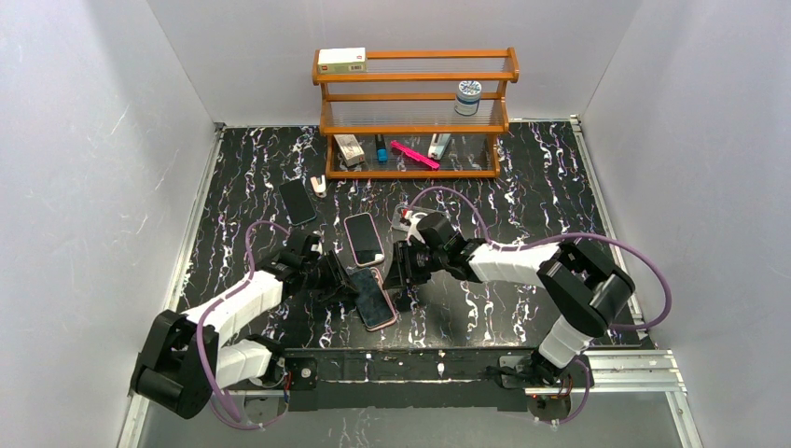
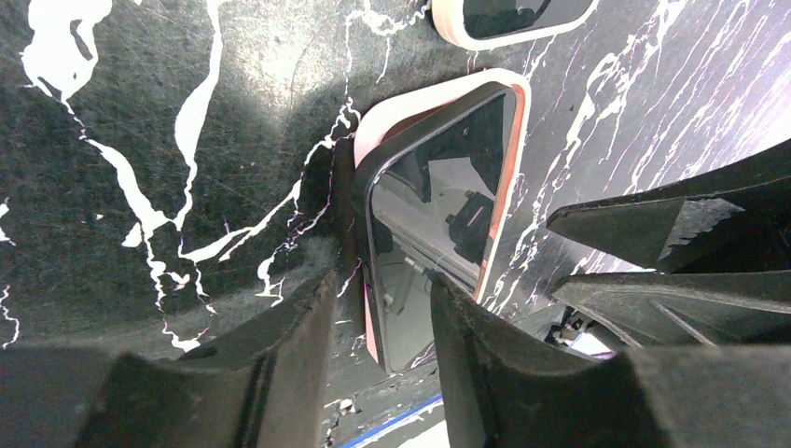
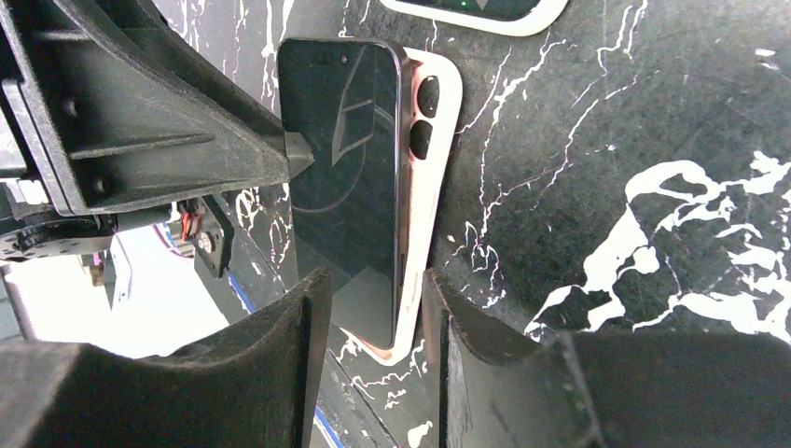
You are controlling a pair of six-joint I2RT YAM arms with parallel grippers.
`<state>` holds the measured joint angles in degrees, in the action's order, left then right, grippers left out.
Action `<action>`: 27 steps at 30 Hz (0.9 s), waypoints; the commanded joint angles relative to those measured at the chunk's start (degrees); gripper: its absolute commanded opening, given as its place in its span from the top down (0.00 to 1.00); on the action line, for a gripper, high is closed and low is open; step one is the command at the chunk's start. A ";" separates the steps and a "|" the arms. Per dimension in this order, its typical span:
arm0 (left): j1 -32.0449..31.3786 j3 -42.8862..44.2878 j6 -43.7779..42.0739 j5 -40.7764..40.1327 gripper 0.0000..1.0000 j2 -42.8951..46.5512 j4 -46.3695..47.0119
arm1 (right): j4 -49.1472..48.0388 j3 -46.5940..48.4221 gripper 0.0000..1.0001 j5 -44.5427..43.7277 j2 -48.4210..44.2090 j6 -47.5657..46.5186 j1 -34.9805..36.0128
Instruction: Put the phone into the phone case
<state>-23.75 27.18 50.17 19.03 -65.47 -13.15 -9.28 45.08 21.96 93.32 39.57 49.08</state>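
Phone [image 3: 345,168] askew in pink case [image 3: 440,140]; left claw [image 2: 381,285] apart astride it; right claw [image 3: 373,280] beside case, grip empty

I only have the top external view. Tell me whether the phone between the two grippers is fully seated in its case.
Observer: Not seated. The right wrist view shows the phone lying askew on the pink case, with the case's two dark cutouts uncovered beside it.
Operator: Report the left gripper's contact.
Observer: A fingertip of the left gripper rests against the phone's long edge, on the side away from the cutouts.
Operator: Now the right gripper.
Observer: The right gripper is just beside the case's long edge, jaws apart. They pinch nothing.
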 commanded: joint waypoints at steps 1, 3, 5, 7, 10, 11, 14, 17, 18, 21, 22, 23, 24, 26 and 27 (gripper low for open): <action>-0.20 0.34 0.33 1.44 0.65 -0.72 1.43 | -4.12 0.32 0.53 2.15 2.53 -1.16 -0.33; -0.20 0.54 0.23 1.68 0.70 -1.44 1.77 | -4.40 1.11 0.54 2.47 3.75 -1.16 -0.40; -0.25 1.21 0.14 1.97 0.74 -2.51 2.31 | -4.72 1.80 0.55 2.80 4.86 -1.23 -0.39; -0.48 1.82 0.11 2.11 0.79 -3.42 2.81 | -5.31 2.02 0.55 2.82 5.67 -1.25 -0.41; -1.26 2.29 0.40 1.81 0.83 -4.27 3.44 | -6.00 2.03 0.56 2.81 6.78 -1.17 -0.40; -1.60 2.39 0.59 1.80 0.83 -4.45 3.60 | -6.26 2.04 0.56 3.04 7.08 -1.04 -0.43; -2.78 2.53 1.05 1.37 0.83 -5.22 4.73 | -7.53 1.86 0.56 3.43 7.85 -0.82 -0.39; -4.29 2.77 1.35 0.84 0.84 -6.83 5.65 | -8.01 1.90 0.58 3.53 8.27 -0.84 -0.44; -4.88 2.82 1.54 0.72 0.85 -7.27 5.76 | -8.10 1.86 0.59 3.41 8.22 -0.82 -0.39; -6.44 2.84 2.24 -0.96 0.86 -7.41 5.57 | -8.72 1.41 0.61 2.92 7.73 -0.65 -0.42; -6.60 2.73 2.60 -1.55 0.86 -7.02 5.14 | -8.81 1.34 0.63 2.70 7.68 -0.64 -0.39; -6.65 2.63 2.92 -1.96 0.86 -6.57 4.85 | -8.72 1.33 0.65 2.59 7.59 -0.68 -0.45; -6.66 2.66 3.13 -2.35 0.85 -6.14 4.58 | -8.52 1.40 0.66 2.34 7.66 -0.78 -0.40; -6.66 2.86 3.37 -2.63 0.82 -5.54 3.69 | -8.51 1.34 0.66 2.18 7.57 -0.75 -0.41; -6.66 3.13 3.37 -2.88 0.81 -5.39 3.01 | -8.67 1.21 0.66 2.17 7.46 -0.61 -0.40</action>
<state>-28.93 29.21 52.31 16.47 -71.68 -8.38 -14.87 45.43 24.62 100.84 39.13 48.53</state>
